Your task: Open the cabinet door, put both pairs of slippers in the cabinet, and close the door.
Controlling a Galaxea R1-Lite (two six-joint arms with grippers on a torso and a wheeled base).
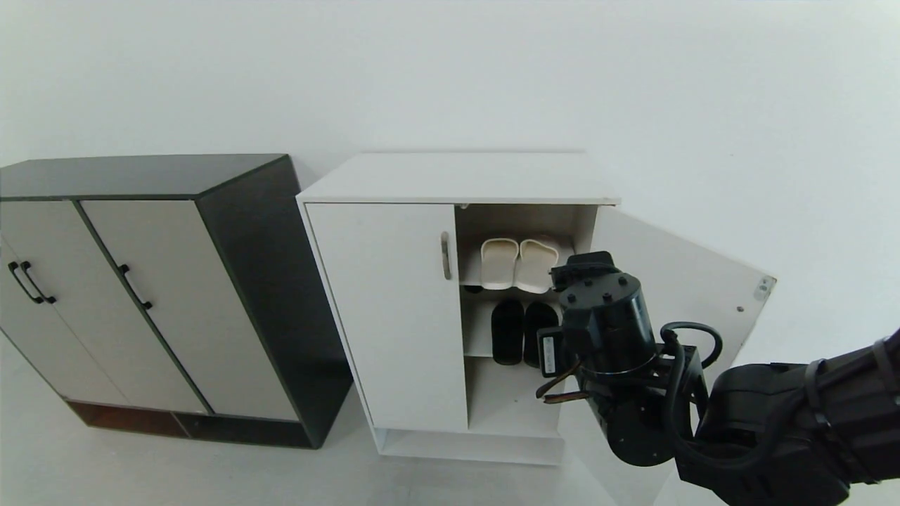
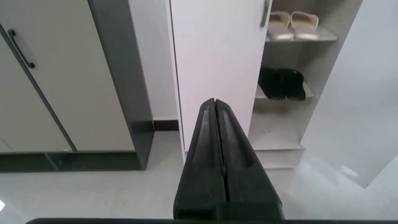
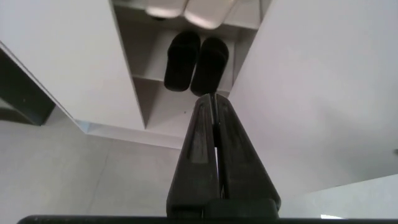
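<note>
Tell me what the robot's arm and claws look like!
The right arm is all black and chunky, with a shiny round drum dotted with small bolts. Black cables loop beside it, plus thin orange-brown wires and a small white label. The left claw and right claw each have two long black fingers tapering to a narrow tip.
</note>
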